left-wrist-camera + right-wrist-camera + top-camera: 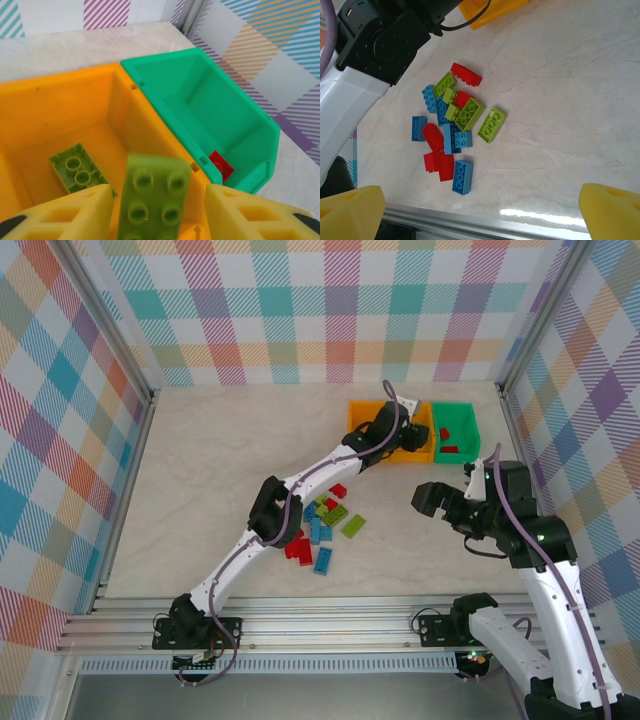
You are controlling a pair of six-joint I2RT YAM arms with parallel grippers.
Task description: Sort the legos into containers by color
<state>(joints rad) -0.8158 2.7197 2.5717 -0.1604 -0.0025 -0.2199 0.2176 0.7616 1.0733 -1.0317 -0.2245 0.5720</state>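
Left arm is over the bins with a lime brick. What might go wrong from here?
1. The lime green brick sits tilted between the fingers of the left gripper, near the wall the orange bin shares with the green bin; it may tip into the green one, beside the red brick.
2. The remaining pile of bricks is tightly clustered; a later grasp may catch two colours.

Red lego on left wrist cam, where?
The red lego lies in the green bin, by the wall next to the orange bin; top view: rightmost bin, far right of the table.
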